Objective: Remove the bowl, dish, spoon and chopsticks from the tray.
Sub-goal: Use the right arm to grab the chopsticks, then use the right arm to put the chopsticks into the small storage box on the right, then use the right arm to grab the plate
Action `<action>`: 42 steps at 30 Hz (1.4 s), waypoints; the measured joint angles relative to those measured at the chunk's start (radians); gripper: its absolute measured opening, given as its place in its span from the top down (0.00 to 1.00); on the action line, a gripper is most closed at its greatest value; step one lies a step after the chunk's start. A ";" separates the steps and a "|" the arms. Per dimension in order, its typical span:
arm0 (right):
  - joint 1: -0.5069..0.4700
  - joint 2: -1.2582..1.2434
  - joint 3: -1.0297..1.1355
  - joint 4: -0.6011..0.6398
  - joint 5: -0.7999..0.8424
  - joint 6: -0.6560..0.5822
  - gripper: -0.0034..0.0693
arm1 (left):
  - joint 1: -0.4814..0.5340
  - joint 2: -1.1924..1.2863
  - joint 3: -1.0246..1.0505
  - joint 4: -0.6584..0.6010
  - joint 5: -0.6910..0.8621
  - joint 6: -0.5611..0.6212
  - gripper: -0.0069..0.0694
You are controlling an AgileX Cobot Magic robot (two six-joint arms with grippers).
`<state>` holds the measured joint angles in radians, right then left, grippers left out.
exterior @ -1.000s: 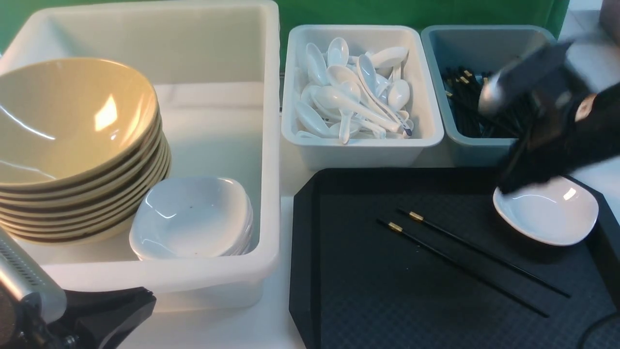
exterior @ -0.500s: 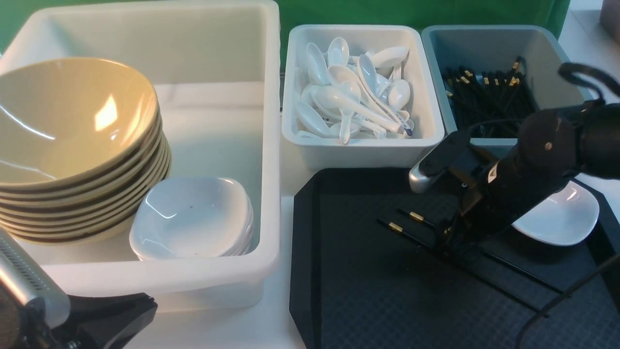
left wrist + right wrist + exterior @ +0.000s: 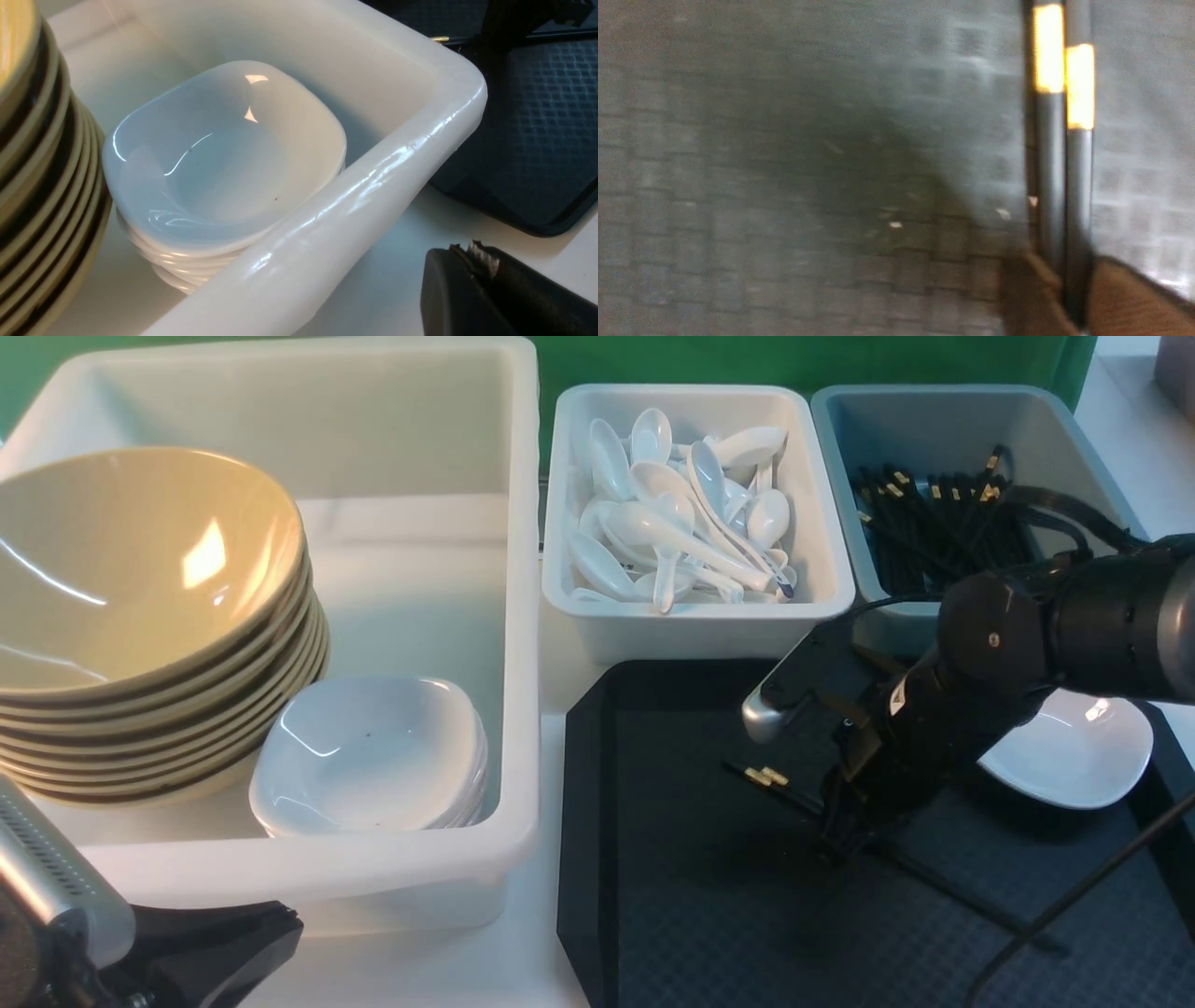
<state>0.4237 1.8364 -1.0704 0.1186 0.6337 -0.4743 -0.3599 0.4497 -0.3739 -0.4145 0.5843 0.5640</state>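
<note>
The black tray (image 3: 672, 915) carries the white dish (image 3: 1092, 756) at its far right and the black chopsticks (image 3: 767, 776) near its middle. My right gripper (image 3: 840, 831) is down on the tray and shut on the chopsticks just behind their gold bands. The right wrist view shows both sticks (image 3: 1057, 177) pressed side by side between the fingers of my right gripper (image 3: 1066, 280). No bowl or spoon shows on the tray. My left gripper (image 3: 280, 915) is shut and empty, raised beside the large tub's near corner, and it also shows in the left wrist view (image 3: 467, 252).
A large white tub (image 3: 523, 616) at the left holds stacked olive-yellow bowls (image 3: 140, 569) and stacked white dishes (image 3: 364, 756). Behind the tray, a white tub (image 3: 695, 621) holds spoons and a blue-grey tub (image 3: 934, 392) holds chopsticks. The right arm's cable hangs over the tray's right side.
My right arm came down from over the blue-grey tub to the tray and closed on the chopsticks. The two sticks, apart before, now lie pressed together. The left arm is still.
</note>
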 joint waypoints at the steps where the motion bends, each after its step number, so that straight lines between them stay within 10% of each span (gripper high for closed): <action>1: 0.007 -0.001 0.000 0.000 -0.004 0.004 0.78 | 0.000 0.000 0.000 0.000 0.000 0.000 0.92; 18: -0.004 -0.410 0.021 -0.027 -0.052 0.032 0.77 | 0.000 0.000 0.000 0.001 0.001 0.000 0.92; 26: -0.210 -0.420 0.016 -0.055 -0.949 0.172 0.77 | 0.000 0.000 0.000 0.009 -0.003 0.000 0.92; 29: -0.261 -0.341 -0.024 -0.051 -1.058 0.265 0.77 | 0.000 0.000 0.000 0.011 -0.003 0.000 0.92; 42: -0.386 -0.053 -0.488 -0.051 -0.076 0.432 0.40 | 0.000 0.000 0.000 0.015 -0.003 0.000 0.92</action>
<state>0.0375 1.7830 -1.5579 0.0672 0.5581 -0.0418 -0.3599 0.4497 -0.3739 -0.3996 0.5810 0.5640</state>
